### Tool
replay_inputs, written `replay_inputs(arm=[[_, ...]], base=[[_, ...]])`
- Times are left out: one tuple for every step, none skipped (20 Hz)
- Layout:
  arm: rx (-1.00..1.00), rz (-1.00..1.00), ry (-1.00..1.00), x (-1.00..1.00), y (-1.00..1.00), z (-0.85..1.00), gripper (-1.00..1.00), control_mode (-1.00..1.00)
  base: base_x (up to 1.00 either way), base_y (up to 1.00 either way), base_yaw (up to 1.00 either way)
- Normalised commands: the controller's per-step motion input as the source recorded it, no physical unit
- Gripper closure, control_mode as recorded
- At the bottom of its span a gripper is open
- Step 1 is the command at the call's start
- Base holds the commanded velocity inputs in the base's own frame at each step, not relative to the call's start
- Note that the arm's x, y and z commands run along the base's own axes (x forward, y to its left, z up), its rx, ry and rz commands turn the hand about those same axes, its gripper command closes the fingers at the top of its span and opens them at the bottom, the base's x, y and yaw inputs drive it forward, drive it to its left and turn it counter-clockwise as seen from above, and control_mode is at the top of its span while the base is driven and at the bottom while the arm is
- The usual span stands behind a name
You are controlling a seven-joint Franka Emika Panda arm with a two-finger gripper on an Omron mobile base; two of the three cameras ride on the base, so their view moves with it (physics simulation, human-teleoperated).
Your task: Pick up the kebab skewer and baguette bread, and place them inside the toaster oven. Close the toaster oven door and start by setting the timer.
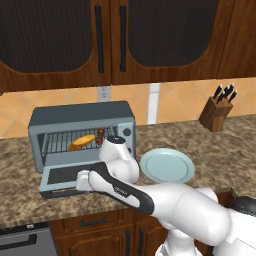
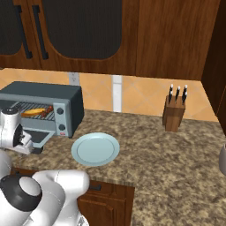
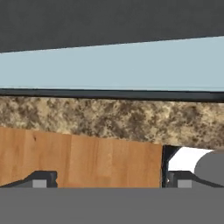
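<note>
Arm covers right half of oven door – handle edge unseen. Skewer on rack partly hidden behind wrist, chunks too small to tell apart. Oven cut by left edge in right base view.

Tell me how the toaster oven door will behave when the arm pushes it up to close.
The toaster oven door lies folded down flat in front of the toaster oven, so it will likely swing upward as one stiff panel, hinged at its base. Its smooth metal and glass face may let the open tool slip. The baguette bread and kebab skewer sit well inside, so probably no snagging.
</note>
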Motion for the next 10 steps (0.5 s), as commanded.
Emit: replay_inputs(arm=[[-0.08,0.0,0.0,0.26,0.04,-0.22,-1.0,-1.0],[-0.05,0.0,0.0,0.37,0.08,-0.24,-1.0,-1.0],[-0.03,0.0,0.0,0.41,0.04,-0.24,-1.0,-1.0],[-0.02,0.0,-0.02,0.36,0.05,-0.24,-1.0,-1.0],[-0.01,0.0,-0.02,0.26,0.0,-0.24,-1.0,-1.0],[0.0,0.0,-0.05,0.22,0.02,-0.31,-1.0,-1.0],[0.0,0.0,-0.05,0.23,0.0,-0.34,-1.0,-1.0],[0.0,0.0,-0.07,0.22,0.01,-0.41,-1.0,-1.0],[0.0,0.0,-0.07,0.13,0.05,-0.36,-1.0,-1.0],[0.0,-0.01,-0.11,0.14,0.14,-0.41,-1.0,-1.0]], base=[[0.0,0.0,0.0],[0.0,0.0,0.0],[0.0,0.0,0.0],[0.0,0.0,0.0],[0.0,0.0,0.0],[0.0,0.0,0.0],[0.0,0.0,0.0],[0.0,0.0,0.0],[0.0,0.0,0.0],[0.0,0.0,0.0]])
